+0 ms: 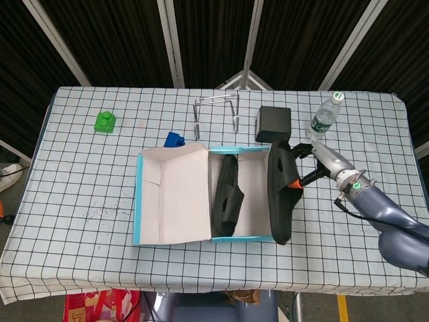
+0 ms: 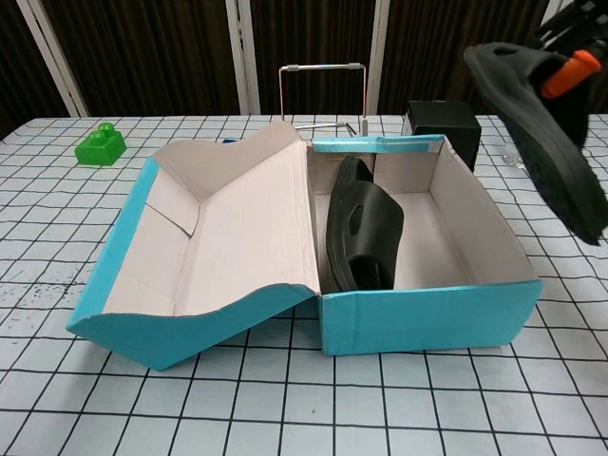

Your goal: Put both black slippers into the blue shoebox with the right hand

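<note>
right hand point(image 1: 310, 166) holds second black slipper point(image 1: 279, 194) in the air, fingers point(image 2: 573, 71) clamped on its strap end; orange fingertip shows against the black in both views. slipper hangs tilted, sole toward the left, over the right wall of the blue shoebox point(image 1: 276, 201); in the chest view it is above and right of the box point(image 2: 427, 318), clear of the rim. cannot tell whether the lower tip touches the box wall in the head view.

first black slipper point(image 1: 226, 196) is inside the box, standing on its edge against the left side of the tray, next to the open lid point(image 1: 173, 194), which lies flat to the left.

left hand: not seen in either view.

on the checked surface point(image 1: 80, 188): green block point(image 1: 104, 121) far left, blue block point(image 1: 175, 139) just behind the lid, wire rack point(image 1: 216, 111), black cube point(image 1: 273, 123), water bottle point(image 1: 324, 117) behind the right hand.
</note>
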Controlling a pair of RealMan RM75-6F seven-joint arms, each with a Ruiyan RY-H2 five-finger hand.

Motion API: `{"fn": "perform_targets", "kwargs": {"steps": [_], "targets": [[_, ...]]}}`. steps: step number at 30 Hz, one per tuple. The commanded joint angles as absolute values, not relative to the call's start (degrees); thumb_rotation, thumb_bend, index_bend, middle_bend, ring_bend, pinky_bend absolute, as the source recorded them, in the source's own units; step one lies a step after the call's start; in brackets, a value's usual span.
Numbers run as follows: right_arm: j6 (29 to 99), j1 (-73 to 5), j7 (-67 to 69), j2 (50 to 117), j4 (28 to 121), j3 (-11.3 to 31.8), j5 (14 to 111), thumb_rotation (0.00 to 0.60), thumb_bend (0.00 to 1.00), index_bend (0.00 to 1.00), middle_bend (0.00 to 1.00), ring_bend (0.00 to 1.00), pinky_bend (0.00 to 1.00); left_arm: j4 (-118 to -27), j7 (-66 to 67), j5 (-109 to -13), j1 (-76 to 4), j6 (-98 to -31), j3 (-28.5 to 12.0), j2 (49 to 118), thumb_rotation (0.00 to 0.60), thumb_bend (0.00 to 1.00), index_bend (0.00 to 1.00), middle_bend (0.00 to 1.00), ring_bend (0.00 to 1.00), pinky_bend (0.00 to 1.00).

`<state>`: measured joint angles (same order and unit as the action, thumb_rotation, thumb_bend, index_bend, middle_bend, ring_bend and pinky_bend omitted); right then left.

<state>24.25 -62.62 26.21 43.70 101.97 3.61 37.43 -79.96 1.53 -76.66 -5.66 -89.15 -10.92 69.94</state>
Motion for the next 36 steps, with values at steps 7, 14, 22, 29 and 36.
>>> {"fn": "perform_targets", "kwargs": {"steps": [7, 14, 22, 29, 36], "targets": [[32.2, -54.3, 31.2, 56.8, 97.2, 13.0, 47.3, 0.600, 0.11, 0.63, 0.45, 0.25, 0.09, -79.1, -0.2, -77.4, -5.5, -90.6, -11.4, 70.3, 0.600, 0.71, 0.15, 0.00, 0.00, 0.02], [41.0, -51.3, 26.7, 65.1, 92.7, 12.8, 54.8, 0.600, 0.11, 0.63, 0.45, 0.25, 0.09, -75.1, -4.0, -81.3, -5.7, -96.0, -12.3, 72.8, 0.600, 0.71, 0.16, 0.00, 0.00, 0.02], [48.4, -47.8, 28.3, 72.2, 86.5, 13.3, 64.0, 0.600, 0.11, 0.63, 0.45, 0.25, 0.09, -71.6, -6.1, -83.1, -6.1, -98.0, -12.3, 75.0, 0.600, 0.71, 0.15, 0.00, 0.00, 0.02], [50.2, -46.1, 31.9, 74.9, 81.5, 12.6, 70.1, 0.600, 0.11, 0.63, 0.45, 0.25, 0.09, -71.2, -5.4, -83.3, -6.3, -97.8, -12.1, 75.4, 0.600, 0.71, 0.15, 0.00, 0.00, 0.02], [52.2, -44.7, 35.6, 77.7, 77.3, 11.6, 75.1, 0.600, 0.11, 0.63, 0.45, 0.25, 0.09, -71.6, -4.3, -83.3, -6.4, -97.6, -11.9, 75.5, 0.600, 0.71, 0.15, 0.00, 0.00, 0.02]]}}
